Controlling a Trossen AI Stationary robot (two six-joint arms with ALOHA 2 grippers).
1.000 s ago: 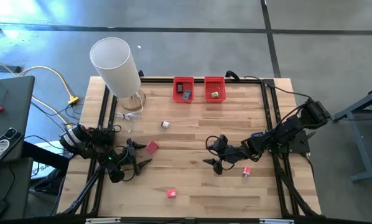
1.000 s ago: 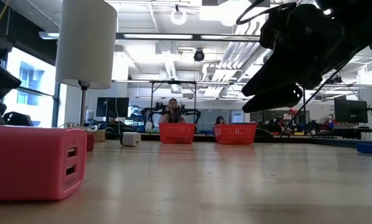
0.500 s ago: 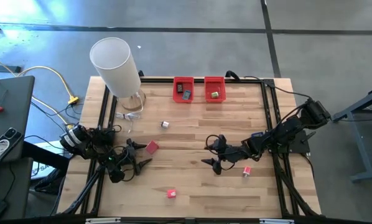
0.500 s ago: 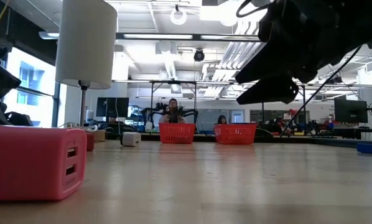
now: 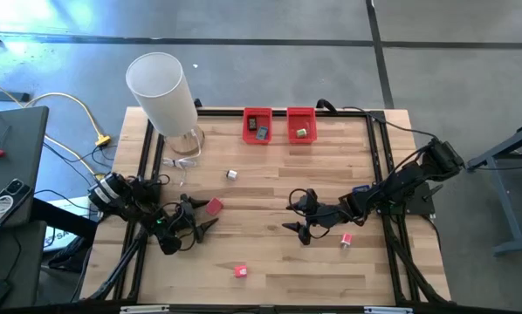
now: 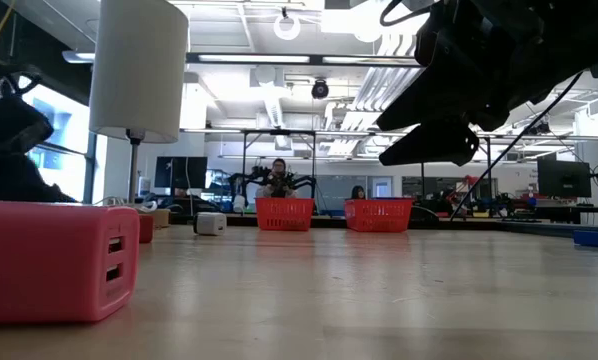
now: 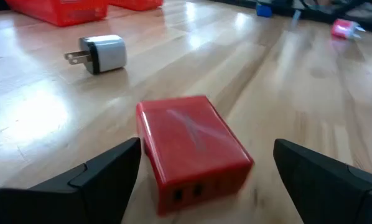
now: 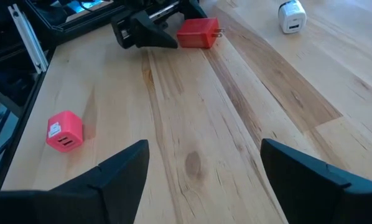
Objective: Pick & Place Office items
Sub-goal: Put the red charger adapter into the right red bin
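A red charger block (image 7: 195,146) lies flat on the wooden table, left of centre. My left gripper (image 5: 207,215) is open and low over the table; its fingers stand on either side of the block's near end without touching it. My right gripper (image 5: 289,215) is open and hangs above the table's middle right with nothing between its fingers. Three more items rest on the table. A white plug (image 5: 231,174) lies farther back. One pink piece (image 5: 241,271) lies near the front edge. Another pink piece (image 5: 346,240) lies by the right arm.
Two red bins (image 5: 257,125) (image 5: 301,124) stand side by side at the table's far edge, the left with two small items inside, the right with one. A tall white cylinder (image 5: 161,92) stands at the far left corner. Bare wood lies between the grippers and the bins.
My left arm has swung a little toward the red charger block and its wrist has rolled slightly. Its fingers stay open. The items on the table lie where they were.
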